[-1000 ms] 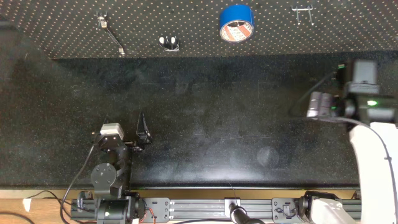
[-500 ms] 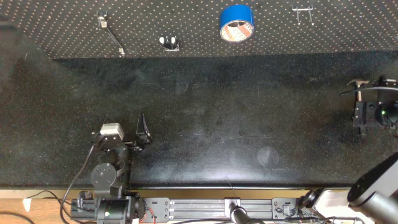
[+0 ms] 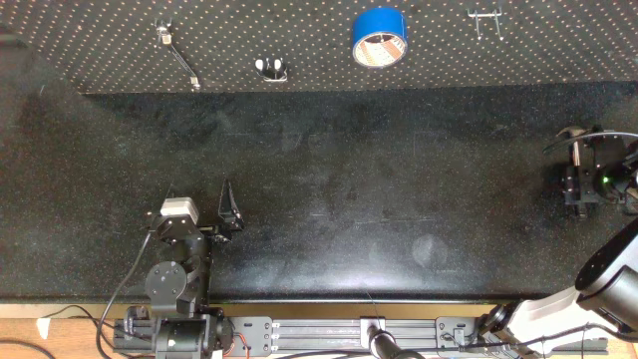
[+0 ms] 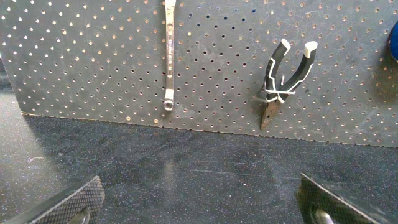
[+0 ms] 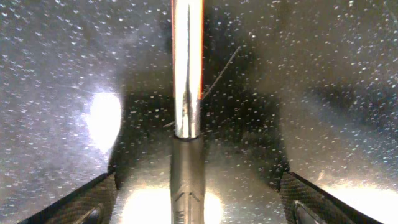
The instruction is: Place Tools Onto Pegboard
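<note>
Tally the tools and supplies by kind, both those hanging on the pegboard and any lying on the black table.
Silver metal wrench: 1
Black-and-white-handled pliers: 1
Blue roll of tape: 1
Shiny metal-shafted tool with a dark handle, lying on the table: 1
Total: 4

Top view: moderate, even overhead light. Dull pale sheen on the dark speckled counter [image 3: 349, 179]; diagonal shadow across the left end of the pegboard [image 3: 299, 30].
Left wrist view: dimmer, flat, with a soft shadow beside the pliers [image 4: 270, 102].
Right wrist view: harsh glare, white hotspots on the counter, a bright streak down the metal shaft [image 5: 186, 68], ringed by dark shadow.
</note>
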